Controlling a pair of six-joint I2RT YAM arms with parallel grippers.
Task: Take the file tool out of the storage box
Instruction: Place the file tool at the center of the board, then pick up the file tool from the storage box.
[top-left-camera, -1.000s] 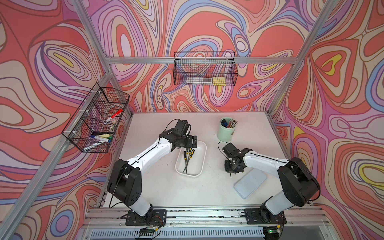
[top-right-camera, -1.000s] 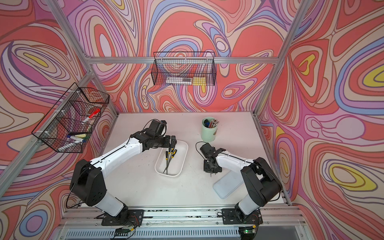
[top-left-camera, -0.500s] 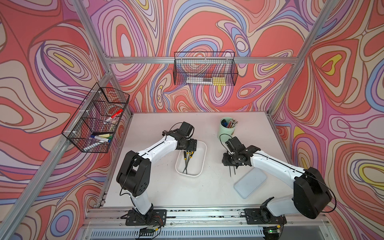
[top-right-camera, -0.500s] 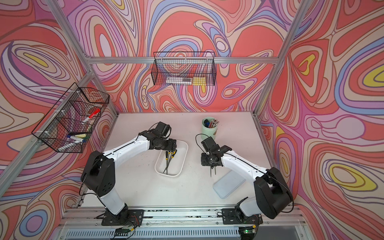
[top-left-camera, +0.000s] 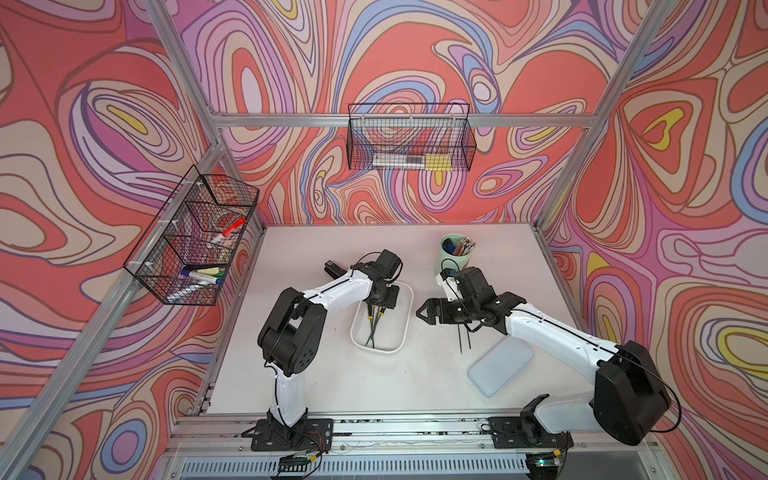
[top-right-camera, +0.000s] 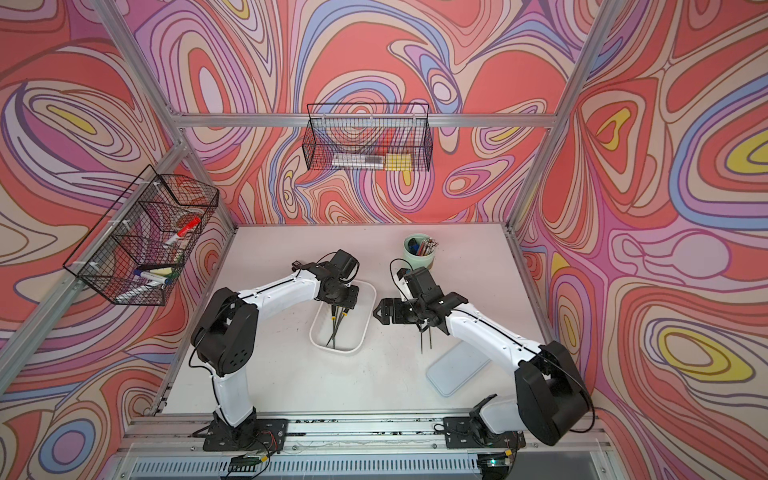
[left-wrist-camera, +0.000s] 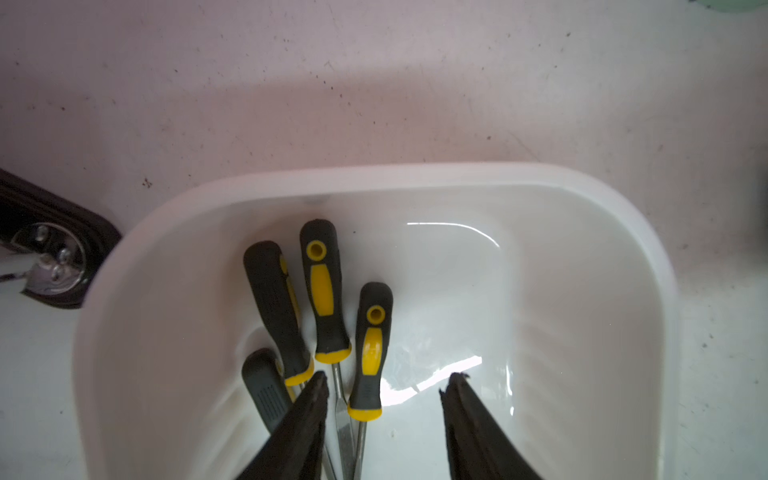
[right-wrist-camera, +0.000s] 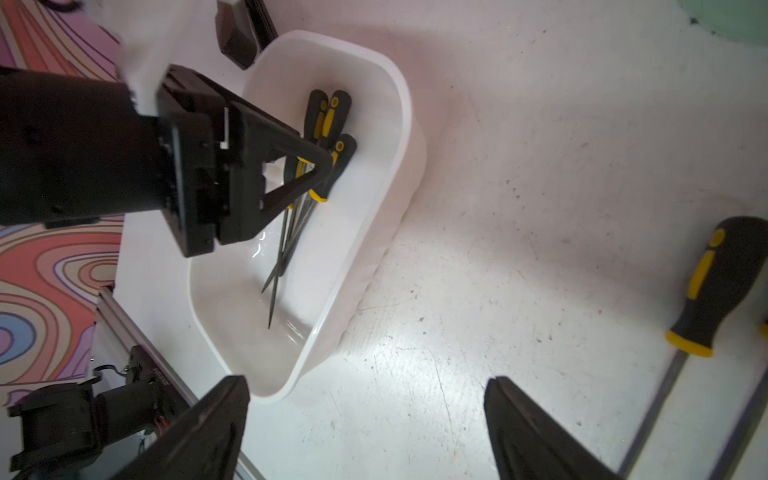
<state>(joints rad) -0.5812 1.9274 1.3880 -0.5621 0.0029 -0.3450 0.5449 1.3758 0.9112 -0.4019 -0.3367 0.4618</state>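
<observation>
The storage box (top-left-camera: 405, 328) (top-right-camera: 365, 328) is a shallow white tub near the table's middle. Several file tools (left-wrist-camera: 324, 291) (right-wrist-camera: 328, 120) with black and yellow handles lie in its left half. My left gripper (left-wrist-camera: 386, 380) (top-left-camera: 376, 305) is down inside the box. Its jaws stand apart, with one file's handle (left-wrist-camera: 372, 345) between them, close to one finger. My right gripper (right-wrist-camera: 368, 384) (top-left-camera: 419, 312) hangs open and empty over bare table right of the box. Two more file tools (top-left-camera: 464, 340) (right-wrist-camera: 706, 286) lie on the table under the right arm.
A flat pale-blue lid (top-left-camera: 500, 365) lies at the front right. A green cup of pens (top-left-camera: 455, 251) stands behind the right arm. A small black object (top-left-camera: 332, 268) sits behind the left arm. Black wire baskets hang on the back wall (top-left-camera: 409, 143) and the left wall (top-left-camera: 195, 237).
The right gripper opened, left a file on the table and swung toward the box. The left gripper sank into the box and its jaws narrowed around a file handle.
</observation>
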